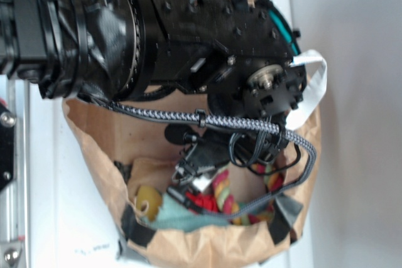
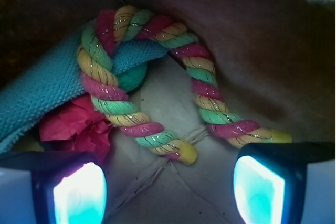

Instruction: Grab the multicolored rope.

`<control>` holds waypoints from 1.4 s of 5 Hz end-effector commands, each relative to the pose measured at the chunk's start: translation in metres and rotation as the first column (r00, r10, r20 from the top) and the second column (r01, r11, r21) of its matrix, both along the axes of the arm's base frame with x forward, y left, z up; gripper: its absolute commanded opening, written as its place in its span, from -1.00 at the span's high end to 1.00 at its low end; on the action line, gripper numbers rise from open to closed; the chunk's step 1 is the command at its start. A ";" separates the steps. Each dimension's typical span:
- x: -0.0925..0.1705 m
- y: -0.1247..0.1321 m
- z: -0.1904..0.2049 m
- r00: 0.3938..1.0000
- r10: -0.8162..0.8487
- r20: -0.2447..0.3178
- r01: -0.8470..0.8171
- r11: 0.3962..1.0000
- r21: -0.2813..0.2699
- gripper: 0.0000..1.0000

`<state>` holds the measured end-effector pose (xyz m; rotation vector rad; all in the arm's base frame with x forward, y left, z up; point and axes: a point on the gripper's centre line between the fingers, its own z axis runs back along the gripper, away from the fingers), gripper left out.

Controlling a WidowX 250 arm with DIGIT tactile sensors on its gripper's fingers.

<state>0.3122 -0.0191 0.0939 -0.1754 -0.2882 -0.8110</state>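
The thick twisted rope of red, yellow and green strands (image 2: pixel 157 72) lies inside a brown paper bag (image 1: pixel 207 246), bent into an arch shape. In the wrist view its curved top is far from the camera and its two yellow ends point toward the gripper (image 2: pixel 169 187). The gripper is open: its two glowing pads (image 2: pixel 79 192) stand wide apart at the bottom corners, and nothing is between them. The rope ends lie just beyond the pads, not touching them; one end is near the middle, the other close above the right pad. A teal woven cloth (image 2: pixel 47 90) passes under the rope's left side, and a crumpled red fabric bundle (image 2: pixel 76 127) lies beside it. In the exterior view the black robot arm (image 1: pixel 163 29) reaches into the bag, with a grey-and-black braided cable sleeve (image 1: pixel 188 117) hanging across the opening.
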 end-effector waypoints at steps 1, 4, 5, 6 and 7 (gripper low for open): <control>0.018 -0.012 0.017 0.993 -0.036 0.113 0.035 0.999 0.011 -1.00; 0.034 -0.027 0.024 0.915 -0.281 0.289 0.248 0.958 0.147 -1.00; 0.040 -0.027 0.014 0.922 -0.291 0.257 0.252 0.952 0.175 -1.00; 0.044 -0.020 -0.003 0.937 -0.285 0.203 0.242 0.947 0.212 -1.00; 0.052 -0.018 -0.017 0.945 -0.283 0.165 0.242 0.942 0.231 -1.00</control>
